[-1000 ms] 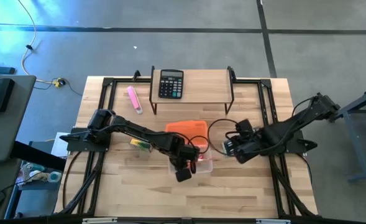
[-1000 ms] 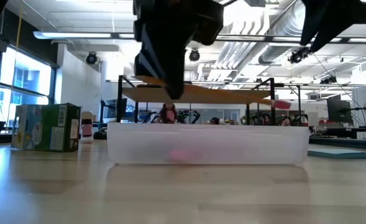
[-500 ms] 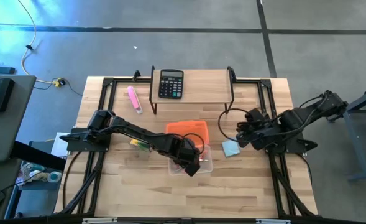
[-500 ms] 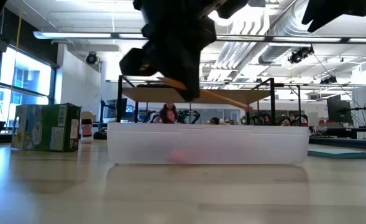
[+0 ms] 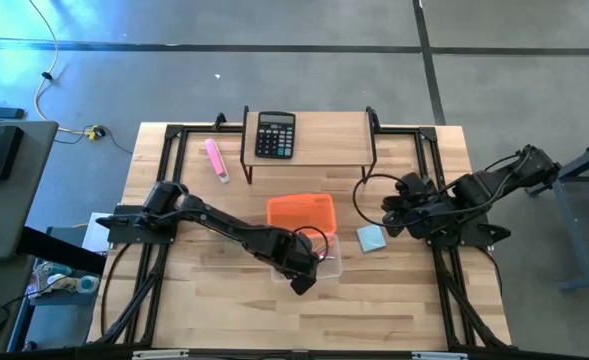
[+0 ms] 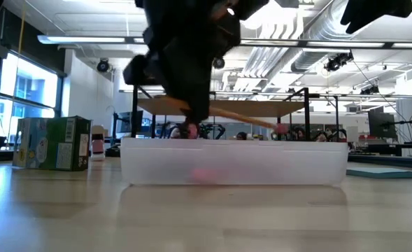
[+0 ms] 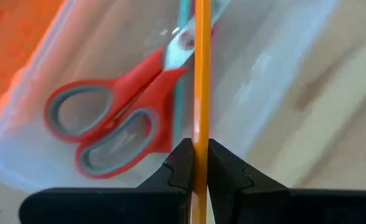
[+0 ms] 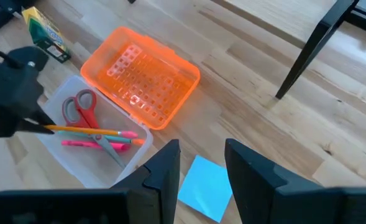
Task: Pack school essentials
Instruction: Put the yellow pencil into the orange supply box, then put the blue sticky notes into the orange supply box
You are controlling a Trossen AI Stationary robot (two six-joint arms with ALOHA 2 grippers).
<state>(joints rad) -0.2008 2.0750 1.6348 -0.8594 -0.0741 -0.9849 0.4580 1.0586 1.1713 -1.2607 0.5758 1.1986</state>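
Overhead camera looks straight down on my whole table (image 5: 394, 300), both arms in frame. The low one sits at tabletop height, close against the clear box (image 6: 233, 168), facing level into the room behind. My left wrist camera peers down past my fingers (image 7: 181, 163), very near the scissors (image 7: 117, 121) in that box. My right wrist camera hangs higher, farther back, seeing the same box (image 8: 77, 152), the scissors and the blue notepad (image 8: 206, 186).

black calculator (image 5: 275, 134) sits on the small wooden shelf (image 5: 324, 128) at the table's far edge, pink marker (image 5: 216, 159) lies just left of the shelf, green box (image 6: 52, 143) stands on the wooden table (image 5: 404, 300).
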